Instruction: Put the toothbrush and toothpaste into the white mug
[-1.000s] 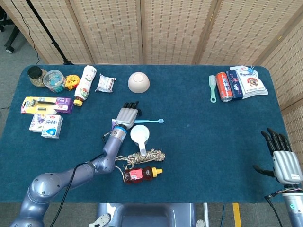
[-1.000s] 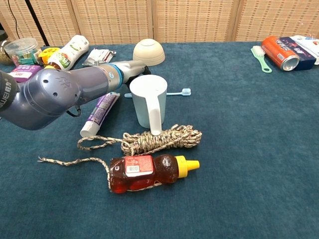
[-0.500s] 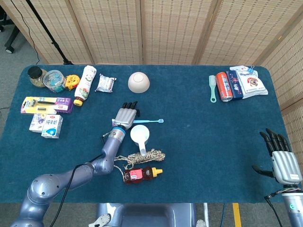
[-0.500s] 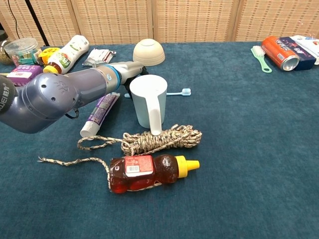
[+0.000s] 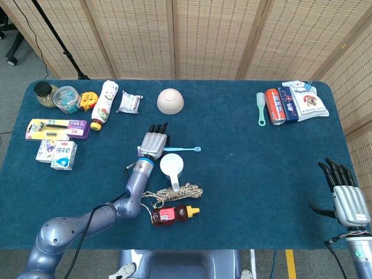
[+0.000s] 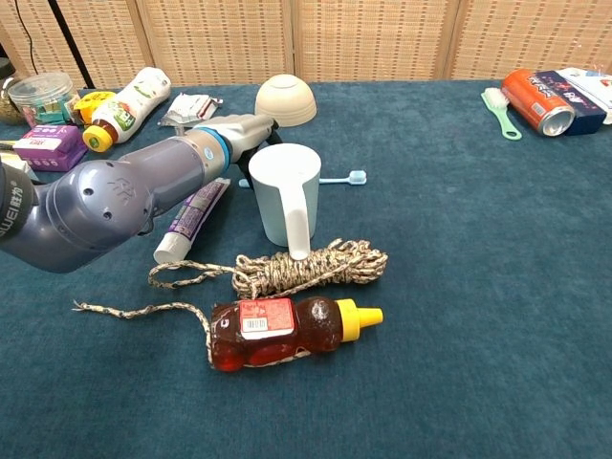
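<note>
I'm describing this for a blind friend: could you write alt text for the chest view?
A grey robot arm reaches in from the left, its robot hand behind an upright white mug, near a light blue toothbrush lying flat. A toothpaste tube lies left of the mug; a coiled rope and honey bottle sit in front.

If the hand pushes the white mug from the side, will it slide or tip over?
The white mug stands upright and is taller than wide, so a high push would probably tip it. It looks empty, so likely light. The carpet-like blue table cover may resist sliding; a low push seems safer.
</note>
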Robot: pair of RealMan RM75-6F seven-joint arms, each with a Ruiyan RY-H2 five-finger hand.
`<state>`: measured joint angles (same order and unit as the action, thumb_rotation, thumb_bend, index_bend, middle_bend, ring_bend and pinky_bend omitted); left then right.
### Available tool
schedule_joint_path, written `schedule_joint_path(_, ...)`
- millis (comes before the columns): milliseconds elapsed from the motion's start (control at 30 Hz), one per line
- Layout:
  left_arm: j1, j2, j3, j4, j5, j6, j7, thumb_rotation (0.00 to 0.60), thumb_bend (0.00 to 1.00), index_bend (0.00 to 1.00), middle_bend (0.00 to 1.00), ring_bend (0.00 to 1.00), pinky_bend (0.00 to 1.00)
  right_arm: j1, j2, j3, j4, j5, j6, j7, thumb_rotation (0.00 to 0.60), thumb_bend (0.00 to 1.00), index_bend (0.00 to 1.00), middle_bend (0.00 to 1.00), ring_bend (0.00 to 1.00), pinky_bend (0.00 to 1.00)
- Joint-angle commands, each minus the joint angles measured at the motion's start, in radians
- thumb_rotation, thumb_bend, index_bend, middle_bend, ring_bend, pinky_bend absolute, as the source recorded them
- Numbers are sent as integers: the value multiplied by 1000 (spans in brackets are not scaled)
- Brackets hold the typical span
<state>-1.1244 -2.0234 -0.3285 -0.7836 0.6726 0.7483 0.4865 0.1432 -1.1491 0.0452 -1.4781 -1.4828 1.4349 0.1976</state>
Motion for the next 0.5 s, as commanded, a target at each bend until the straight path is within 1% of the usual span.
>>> schedule_joint_path(33, 1, -6, -4, 7, 6, -1, -1, 600, 378, 485, 0, 0, 0, -1, 1, 2, -1, -2, 1, 1, 600, 0, 0, 0, 0, 0)
schedule_joint_path(233, 0, -23, -13, 29, 27, -1, -1, 600, 376, 457, 0, 0, 0, -3, 3, 4, -2, -4, -3, 4, 600, 0, 0, 0, 0, 0)
schedule_joint_path(500, 0, -39, -21, 58, 38, -15, 11, 600, 375, 454, 0, 0, 0, -5, 4, 7, -2, -7, -7, 6, 600, 0, 0, 0, 0, 0)
